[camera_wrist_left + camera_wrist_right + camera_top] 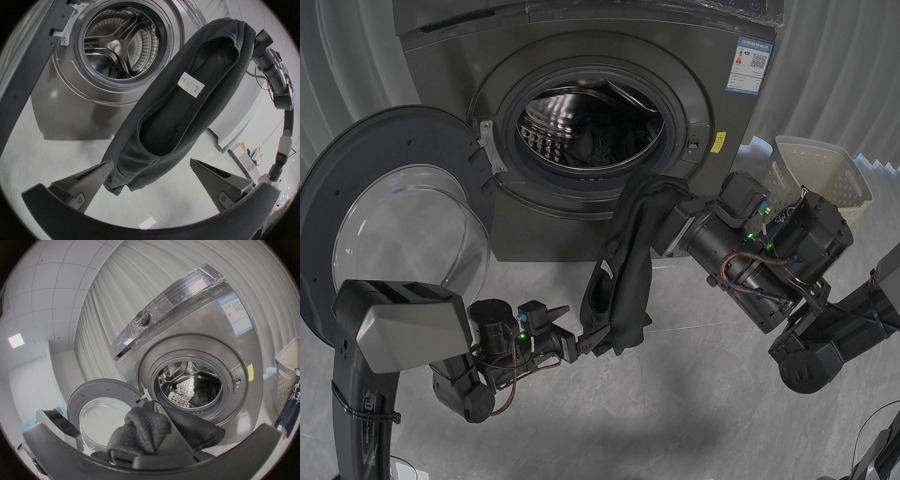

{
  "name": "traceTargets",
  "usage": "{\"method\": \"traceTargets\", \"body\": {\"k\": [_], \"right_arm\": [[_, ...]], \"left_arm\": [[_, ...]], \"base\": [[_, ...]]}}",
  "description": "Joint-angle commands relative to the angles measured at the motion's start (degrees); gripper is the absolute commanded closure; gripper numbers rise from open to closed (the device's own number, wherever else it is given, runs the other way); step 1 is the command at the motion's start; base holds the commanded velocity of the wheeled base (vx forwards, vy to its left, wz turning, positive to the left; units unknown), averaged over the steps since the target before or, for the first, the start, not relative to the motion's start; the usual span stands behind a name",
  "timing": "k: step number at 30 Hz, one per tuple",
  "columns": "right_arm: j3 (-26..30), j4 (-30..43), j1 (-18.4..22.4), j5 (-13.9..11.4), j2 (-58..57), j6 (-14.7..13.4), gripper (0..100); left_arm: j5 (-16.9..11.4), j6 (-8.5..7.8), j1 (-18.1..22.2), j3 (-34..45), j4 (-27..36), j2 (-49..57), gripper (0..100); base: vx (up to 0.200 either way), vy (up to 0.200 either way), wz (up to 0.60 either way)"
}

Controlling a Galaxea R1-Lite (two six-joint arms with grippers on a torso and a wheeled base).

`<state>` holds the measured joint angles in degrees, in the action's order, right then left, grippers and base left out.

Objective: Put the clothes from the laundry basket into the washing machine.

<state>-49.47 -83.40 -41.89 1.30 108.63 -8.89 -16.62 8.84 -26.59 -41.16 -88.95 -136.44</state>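
Note:
A long black garment (pixel 622 262) hangs in front of the washing machine (pixel 587 125), below its open drum. My right gripper (pixel 667 217) is shut on the garment's top end, just under the drum's rim; cloth bunches around one finger (pixel 165 430). My left gripper (pixel 589 344) is low near the floor at the garment's bottom end. Its fingers (pixel 106 168) stand wide open, and the black garment (pixel 175 106) with a white label dangles between them. Dark clothes (pixel 600 147) lie inside the drum. The cream laundry basket (pixel 831 165) stands to the right of the machine.
The round door (pixel 394 212) is swung fully open on the machine's left, above my left arm. A dark blue garment (pixel 290 408) hangs over the laundry basket (pixel 289 365). Grey floor (pixel 675 400) lies open in front of the machine. Curtains line the wall behind.

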Motion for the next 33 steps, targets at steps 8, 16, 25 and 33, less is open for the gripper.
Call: {"method": "traceTargets", "body": {"k": [8, 16, 25, 33], "right_arm": [[-0.1, 0.0, 0.0, 0.0, 0.4, 0.0, 100], [0.2, 0.0, -1.0, 0.5, 0.3, 0.0, 100], [0.3, 0.0, -1.6, 0.5, 0.1, -0.1, 100], [1.7, -0.1, -1.0, 0.5, -0.9, -0.1, 100]], "left_arm": [[-0.9, 0.48, 0.0, -4.6, 0.0, -4.2, 0], [-0.9, 0.83, -0.2, -8.9, 0.0, -6.6, 0], [0.1, 1.18, -0.5, -14.5, 0.0, -10.7, 100], [3.2, 1.27, -0.3, -21.4, 0.0, -13.5, 100]], "base": [[0.0, 0.0, 0.0], [0.0, 0.0, 0.0], [0.0, 0.0, 0.0], [0.0, 0.0, 0.0]]}}
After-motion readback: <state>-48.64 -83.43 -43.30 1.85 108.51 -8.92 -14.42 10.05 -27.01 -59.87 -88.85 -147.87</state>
